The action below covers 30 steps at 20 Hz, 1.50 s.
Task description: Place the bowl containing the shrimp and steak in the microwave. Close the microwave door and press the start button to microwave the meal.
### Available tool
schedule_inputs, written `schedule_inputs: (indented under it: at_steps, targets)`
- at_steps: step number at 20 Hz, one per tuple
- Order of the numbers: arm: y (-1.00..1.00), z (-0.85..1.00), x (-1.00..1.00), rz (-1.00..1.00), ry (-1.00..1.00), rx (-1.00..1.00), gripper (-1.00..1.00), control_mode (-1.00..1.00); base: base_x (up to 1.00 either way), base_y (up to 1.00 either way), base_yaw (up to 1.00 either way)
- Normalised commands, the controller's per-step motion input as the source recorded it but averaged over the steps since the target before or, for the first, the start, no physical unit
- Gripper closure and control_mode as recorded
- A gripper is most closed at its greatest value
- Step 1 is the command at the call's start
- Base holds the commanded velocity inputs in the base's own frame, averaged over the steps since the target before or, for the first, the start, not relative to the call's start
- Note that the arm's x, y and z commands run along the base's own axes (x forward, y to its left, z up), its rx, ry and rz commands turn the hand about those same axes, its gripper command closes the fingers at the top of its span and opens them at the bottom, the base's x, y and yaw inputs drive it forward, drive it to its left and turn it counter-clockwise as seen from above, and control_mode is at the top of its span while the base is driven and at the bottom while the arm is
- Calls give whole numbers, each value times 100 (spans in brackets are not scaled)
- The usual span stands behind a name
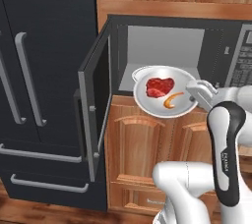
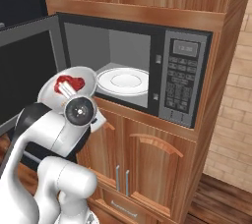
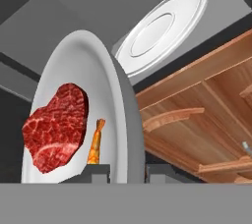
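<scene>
The bowl (image 1: 165, 92), with the steak (image 1: 160, 87) and the shrimp (image 1: 173, 99) in it, is held in the air just before the open mouth of the microwave (image 2: 147, 70); it is not yet set on the turntable plate (image 2: 123, 81). The microwave door (image 1: 96, 105) is swung wide open; closing it and pressing start are left. The gripper (image 1: 193, 96) is reached forward, jaws clamped on the bowl's rim

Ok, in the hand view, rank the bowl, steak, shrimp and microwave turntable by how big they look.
1. bowl, though nearest the camera
2. turntable, farther back, so true size against the bowl is unsure
3. steak
4. shrimp
</scene>
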Motion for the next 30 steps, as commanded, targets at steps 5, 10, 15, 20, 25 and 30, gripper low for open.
schedule_inputs:
  at_steps: [5,10,15,20,25,30]
  targets:
    - [-16,0,13,-19,0,2,100,-100,0,0,0]
    - [0,3,0,-21,4,14,100,-100,0,0,0]
    - [0,0,0,-18,5,17,100,-100,0,0,0]
    - [1,0,1,-13,1,10,100,-100,0,0,0]
    - [0,2,21,-6,5,2,100,-100,0,0,0]
    - [0,0,51,-1,7,0,100,-100,0,0,0]
